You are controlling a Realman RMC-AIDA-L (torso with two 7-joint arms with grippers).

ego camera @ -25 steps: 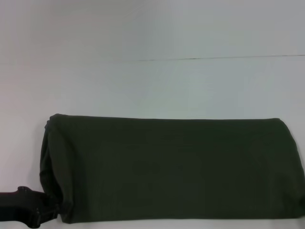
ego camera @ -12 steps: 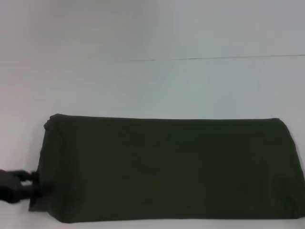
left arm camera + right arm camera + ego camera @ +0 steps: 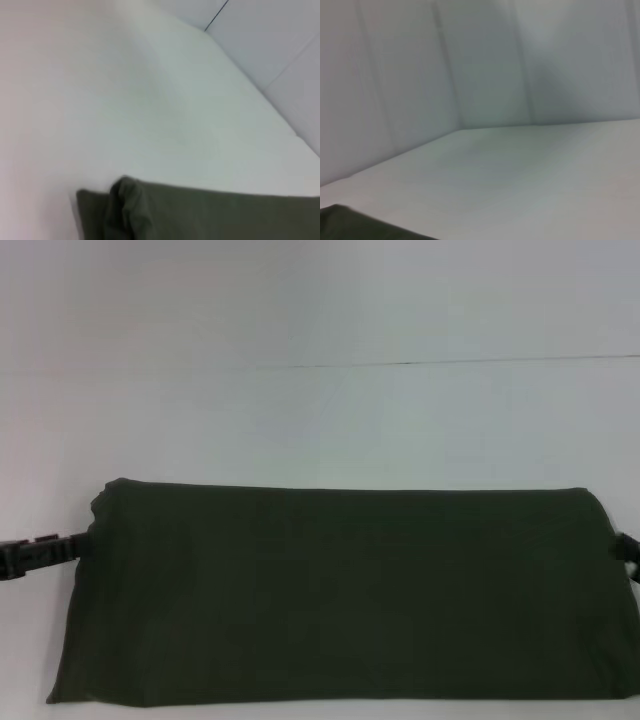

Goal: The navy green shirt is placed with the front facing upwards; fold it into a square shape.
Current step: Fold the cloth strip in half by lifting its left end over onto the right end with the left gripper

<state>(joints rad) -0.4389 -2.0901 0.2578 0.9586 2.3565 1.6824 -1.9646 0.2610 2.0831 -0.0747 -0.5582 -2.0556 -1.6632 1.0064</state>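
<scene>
Olive navy green shirt [image 3: 340,590] lies folded, plain-backed; each tool's grip cannot be told.

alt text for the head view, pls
A dark olive-green cotton shirt, folded into a long plain band, lies across the near part of a white table. The black left gripper sits at the band's left end, and the right gripper just shows at its right end.
</scene>
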